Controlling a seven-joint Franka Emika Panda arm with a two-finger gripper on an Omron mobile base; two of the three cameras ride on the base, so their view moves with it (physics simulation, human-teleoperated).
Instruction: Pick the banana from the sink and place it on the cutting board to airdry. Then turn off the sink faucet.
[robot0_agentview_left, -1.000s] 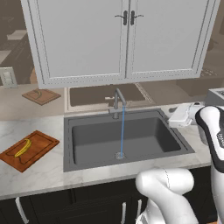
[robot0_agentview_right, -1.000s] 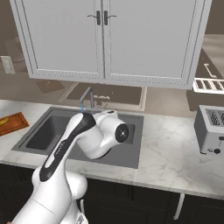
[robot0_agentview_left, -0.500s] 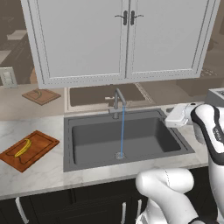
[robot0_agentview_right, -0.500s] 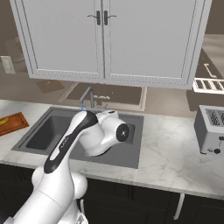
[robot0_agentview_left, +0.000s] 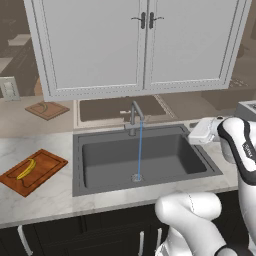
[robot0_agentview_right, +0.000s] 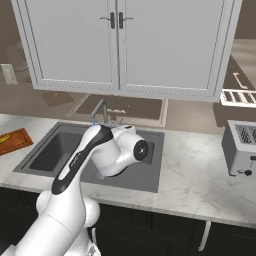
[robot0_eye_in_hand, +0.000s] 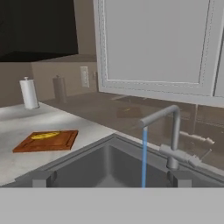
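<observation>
The small curved yellow banana (robot0_agentview_left: 25, 169) lies on the reddish-brown rectangular wooden cutting board (robot0_agentview_left: 45, 170), roughly along the board's length and towards its left half; the hand view shows it as well, a yellow curve (robot0_eye_in_hand: 45, 136) on the far part of the board (robot0_eye_in_hand: 61, 141). The board rests flat on the pale marbled table (robot0_agentview_left: 50, 197), to the left of the large dark grey recessed sink (robot0_agentview_left: 105, 165) and apart from its rim. Behind the basin stands the slim grey metal faucet (robot0_agentview_left: 134, 113), its angled spout reaching over the sink, and a thin blue stream of water (robot0_agentview_left: 139, 147) falls straight from the spout to the round metal drain (robot0_agentview_left: 137, 177). The pincer (robot0_eye_in_hand: 109, 179) stands spread wide with nothing between its dark tips, and it looks across the basin towards the faucet (robot0_eye_in_hand: 174, 131) from the right end of the sink. Further out, a smaller, paler tan reflection of the board (robot0_agentview_left: 47, 109) shows in the shiny wall at the back left. A white roll of paper towel (robot0_eye_in_hand: 29, 93) stands upright on the far table. A grey metal toaster (robot0_agentview_right: 241, 147) sits on the table well to the right of the sink. Above it all hang pale grey wall cabinets with double doors (robot0_agentview_left: 145, 40).
</observation>
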